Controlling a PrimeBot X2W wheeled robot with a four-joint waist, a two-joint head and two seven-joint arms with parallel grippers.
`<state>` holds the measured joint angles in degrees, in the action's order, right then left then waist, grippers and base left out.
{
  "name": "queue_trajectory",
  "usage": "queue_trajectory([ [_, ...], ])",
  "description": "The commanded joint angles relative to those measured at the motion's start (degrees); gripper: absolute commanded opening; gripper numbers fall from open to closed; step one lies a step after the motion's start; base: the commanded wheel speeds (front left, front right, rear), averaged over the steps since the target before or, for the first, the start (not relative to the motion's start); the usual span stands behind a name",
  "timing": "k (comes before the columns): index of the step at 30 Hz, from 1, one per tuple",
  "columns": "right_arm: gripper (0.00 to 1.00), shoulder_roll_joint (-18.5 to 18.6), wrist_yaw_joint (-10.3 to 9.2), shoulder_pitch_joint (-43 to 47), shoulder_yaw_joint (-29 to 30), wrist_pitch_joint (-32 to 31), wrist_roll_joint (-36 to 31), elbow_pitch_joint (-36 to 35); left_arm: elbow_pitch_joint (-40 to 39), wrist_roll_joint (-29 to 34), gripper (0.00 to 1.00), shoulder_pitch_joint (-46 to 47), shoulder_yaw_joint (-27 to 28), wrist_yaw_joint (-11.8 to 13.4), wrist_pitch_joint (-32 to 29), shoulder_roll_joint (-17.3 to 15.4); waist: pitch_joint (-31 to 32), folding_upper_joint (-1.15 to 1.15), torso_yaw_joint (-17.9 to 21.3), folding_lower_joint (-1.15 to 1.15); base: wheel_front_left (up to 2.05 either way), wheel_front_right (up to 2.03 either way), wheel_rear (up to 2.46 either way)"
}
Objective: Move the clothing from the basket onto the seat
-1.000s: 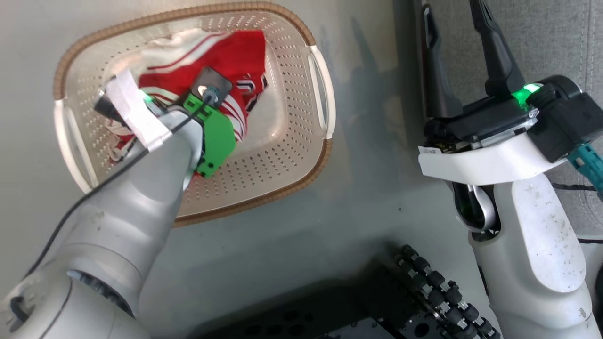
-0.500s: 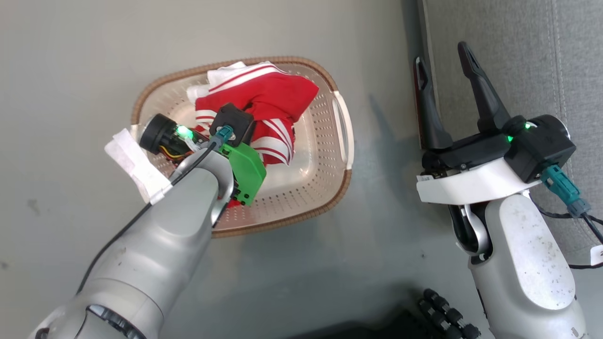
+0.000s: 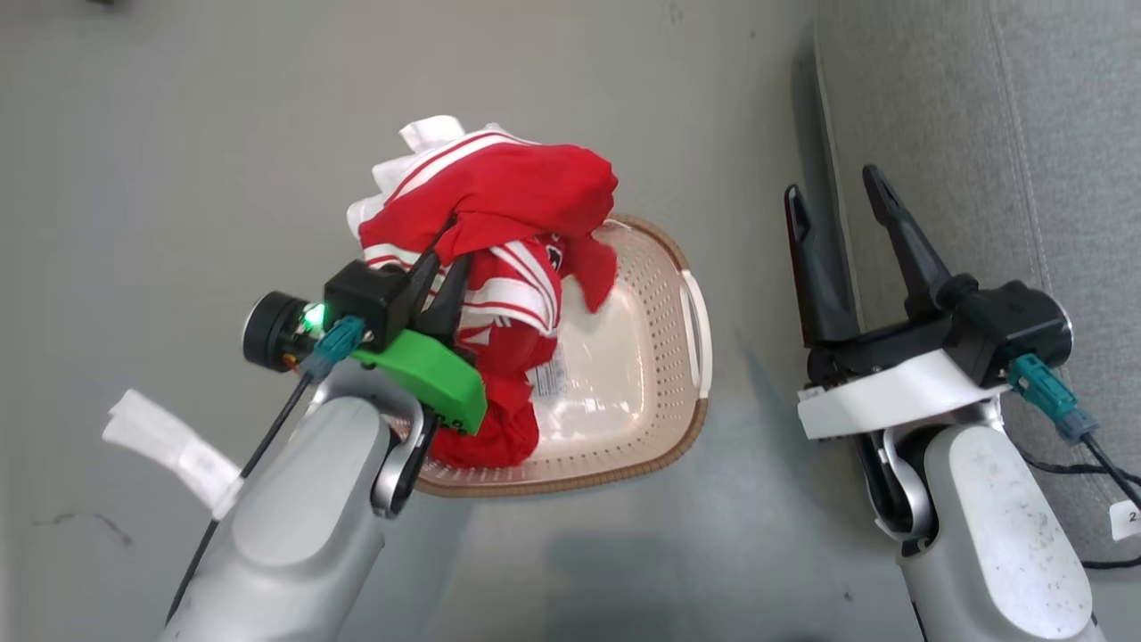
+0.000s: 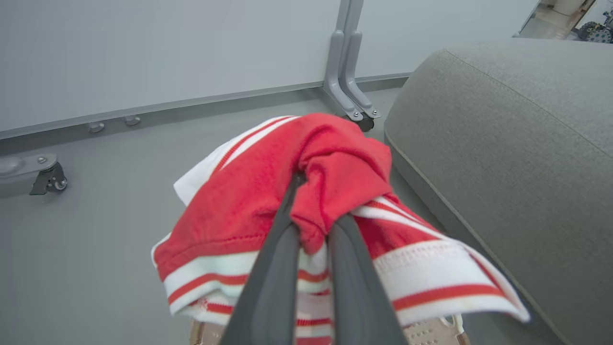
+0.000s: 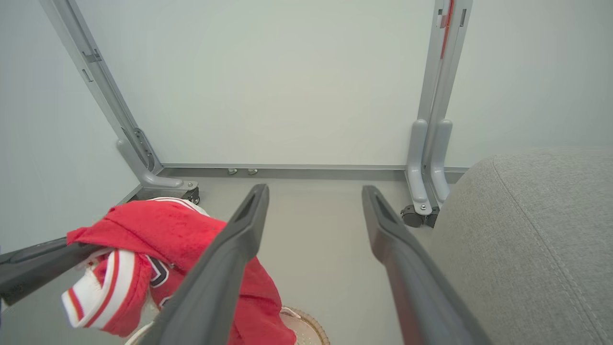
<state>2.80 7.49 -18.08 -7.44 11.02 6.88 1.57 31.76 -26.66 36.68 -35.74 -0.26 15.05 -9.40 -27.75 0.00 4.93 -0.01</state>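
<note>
Clothing [image 3: 499,192] carries a small black-and-white emblem [image 3: 553,256] whose marks are too small to read. The white label sticker [image 3: 548,379] on the bottom of the basket [image 3: 664,357] bears print that cannot be read either. The bundle hangs lengthwise from the left gripper [image 3: 443,259], whose fingers are pinched close on a fold of red fabric. Its upper bunch sits above the basket's far rim and its lower end reaches down into the basket. It is thin red cloth, crumpled, with white bands striped in red and white lining showing at the top. The right gripper [image 3: 831,183] holds nothing, fingers spread wide, beside the grey seat [image 3: 1025,134] on the robot's right.
</note>
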Motion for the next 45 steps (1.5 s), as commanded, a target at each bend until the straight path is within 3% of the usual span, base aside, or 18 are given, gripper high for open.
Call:
queue_trajectory([
  [1,1.00,0.16,0.00,1.36,0.08,-0.26,0.50,-0.17,-1.95,0.96,0.00,-1.89,1.19,-0.08,0.18,-0.45,5.68,0.00,-3.00,0.01,0.00,0.00,0.00],
  [16,1.00,0.15,0.00,9.22,0.94,-3.72,1.36,-0.51,-20.74,4.82,0.00,-14.85,12.34,-4.10,0.18,-1.12,17.34,0.00,-3.79,0.01,0.00,0.00,0.00],
  [31,1.00,0.15,0.00,17.41,-0.37,-7.63,3.01,-1.96,-26.74,5.56,0.00,-25.06,13.56,-6.29,0.17,-0.07,27.63,0.00,-3.17,0.01,0.00,0.00,0.00],
  [45,1.00,0.15,0.00,20.46,0.43,-9.25,3.54,-4.35,-28.74,5.56,0.00,-28.25,13.19,-6.21,0.19,0.51,28.93,0.00,-3.44,0.01,0.00,0.00,0.00],
])
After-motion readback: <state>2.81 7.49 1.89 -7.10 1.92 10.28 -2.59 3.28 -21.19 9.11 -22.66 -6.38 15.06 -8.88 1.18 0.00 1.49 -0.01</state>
